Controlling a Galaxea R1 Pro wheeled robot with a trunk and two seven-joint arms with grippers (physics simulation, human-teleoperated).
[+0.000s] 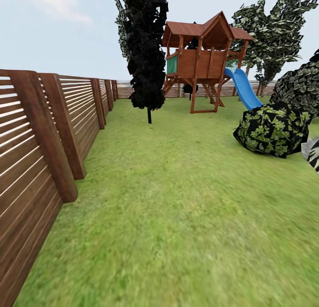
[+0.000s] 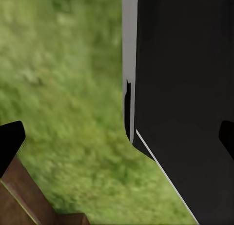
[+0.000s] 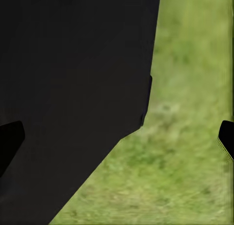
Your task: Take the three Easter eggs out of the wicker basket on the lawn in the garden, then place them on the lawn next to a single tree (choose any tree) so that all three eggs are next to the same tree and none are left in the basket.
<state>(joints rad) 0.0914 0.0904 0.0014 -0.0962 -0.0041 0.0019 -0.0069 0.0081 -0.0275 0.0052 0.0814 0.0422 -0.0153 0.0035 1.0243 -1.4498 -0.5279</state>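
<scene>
- The wooden fence (image 1: 40, 134) runs along the left edge of the head view, slatted and receding toward the far end of the garden; a brown corner of it also shows in the left wrist view (image 2: 19, 198).
- The lawn (image 1: 177, 200) spreads wide and bare through the middle, slightly smeared near the bottom.
- The narrow near-black cypress (image 1: 146, 49) stands at centre-left, a tree the task allows.
- The wooden playhouse (image 1: 201, 58) with its blue slide (image 1: 241, 87) sits beyond it, at the far fence.
- A leafy tree (image 1: 274, 32) with a broad canopy rises at the far right, a likely candidate for the drop-off spot.
- The round dark-green bush (image 1: 272, 128) lies at the right, in front of that tree.
- The left gripper (image 2: 119, 137): 2 dark fingertips wide apart, nothing between them, beside the robot's dark body (image 2: 185, 108) with grass below.
- The right gripper (image 3: 119, 137): likewise spread wide and empty over grass.
- The wicker basket and the 3 Easter eggs are not where these cameras are looking, so their place cannot be told.
- Judged step: travelling and searching, with 0 eggs picked up.
- The next move calls for turning the base or head to find the basket, then driving within arm's reach.
</scene>
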